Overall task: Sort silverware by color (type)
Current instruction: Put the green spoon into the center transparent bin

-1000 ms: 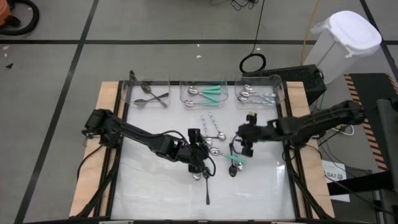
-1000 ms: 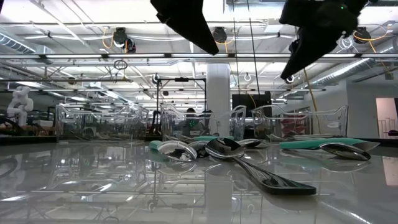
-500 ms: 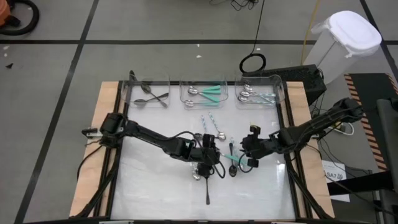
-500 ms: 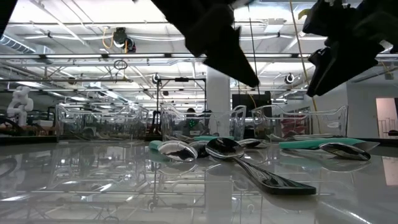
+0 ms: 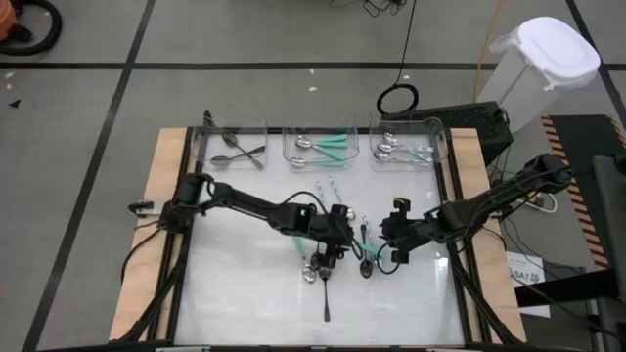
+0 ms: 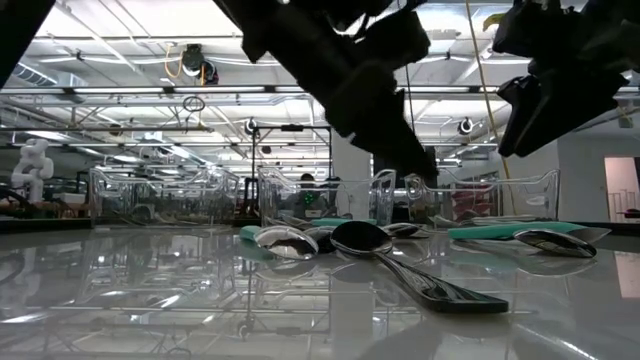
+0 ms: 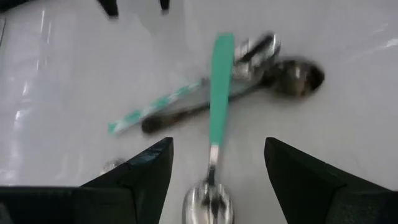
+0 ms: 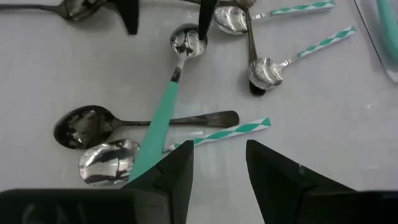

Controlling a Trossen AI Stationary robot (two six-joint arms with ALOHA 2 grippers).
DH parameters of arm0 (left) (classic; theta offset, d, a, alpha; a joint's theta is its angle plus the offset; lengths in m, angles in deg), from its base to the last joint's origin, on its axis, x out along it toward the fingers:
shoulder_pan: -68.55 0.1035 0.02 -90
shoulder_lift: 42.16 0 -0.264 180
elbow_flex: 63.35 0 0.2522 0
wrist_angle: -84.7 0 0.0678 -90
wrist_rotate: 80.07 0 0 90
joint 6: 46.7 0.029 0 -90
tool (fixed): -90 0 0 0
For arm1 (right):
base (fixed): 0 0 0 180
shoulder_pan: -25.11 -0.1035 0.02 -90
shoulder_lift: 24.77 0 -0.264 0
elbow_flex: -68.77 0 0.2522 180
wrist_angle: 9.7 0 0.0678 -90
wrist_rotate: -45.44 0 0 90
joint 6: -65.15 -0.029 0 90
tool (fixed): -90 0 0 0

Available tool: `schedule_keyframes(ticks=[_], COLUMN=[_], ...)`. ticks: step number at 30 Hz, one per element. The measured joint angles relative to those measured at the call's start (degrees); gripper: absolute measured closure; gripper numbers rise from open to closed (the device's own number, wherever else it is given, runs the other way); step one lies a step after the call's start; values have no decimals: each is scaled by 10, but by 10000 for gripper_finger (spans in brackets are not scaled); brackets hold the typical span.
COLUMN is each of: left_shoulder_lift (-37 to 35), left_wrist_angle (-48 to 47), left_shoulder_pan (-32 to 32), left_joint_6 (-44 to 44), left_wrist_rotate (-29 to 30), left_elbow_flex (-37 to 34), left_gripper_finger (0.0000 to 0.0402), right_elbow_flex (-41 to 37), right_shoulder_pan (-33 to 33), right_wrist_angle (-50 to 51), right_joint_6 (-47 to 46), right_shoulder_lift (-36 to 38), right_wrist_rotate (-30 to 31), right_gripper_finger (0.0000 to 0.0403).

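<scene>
Both arms low over mid-table; left gripper (image 5: 337, 249) fingers spread; right gripper (image 5: 377, 247) fingers parted

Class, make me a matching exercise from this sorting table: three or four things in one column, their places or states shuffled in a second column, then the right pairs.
Things
1. left pincer
2. right pincer
3. dark spoons
4. solid teal-handled spoons

Places or states
A. in the middle clear bin
B. open above a teal-handled spoon on the table
C. in the left clear bin
D. open above a striped-handled spoon

Pairs: 1-B, 2-D, 3-C, 4-A
</scene>
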Motion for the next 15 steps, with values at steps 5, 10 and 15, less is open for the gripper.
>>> schedule_keyframes(ticks=[5, 10, 15], left_shoulder_lift=[28, 44, 52], left_wrist_angle=[12, 15, 34], left_shoulder_pan=[6, 6, 11], left_joint_6=[2, 7, 5], left_wrist_rotate=[-6, -6, -6], left_elbow_flex=[0, 0, 0], left_gripper_finger=[149, 149, 149], right_elbow_flex=[0, 0, 0], right_shoulder_pan=[0, 0, 0], right_wrist_angle=[2, 6, 7], right_joint_6=[-1, -2, 0], right_shoulder_lift=[0, 0, 0], right_wrist_rotate=[1, 2, 30], right_gripper_finger=[262, 262, 262])
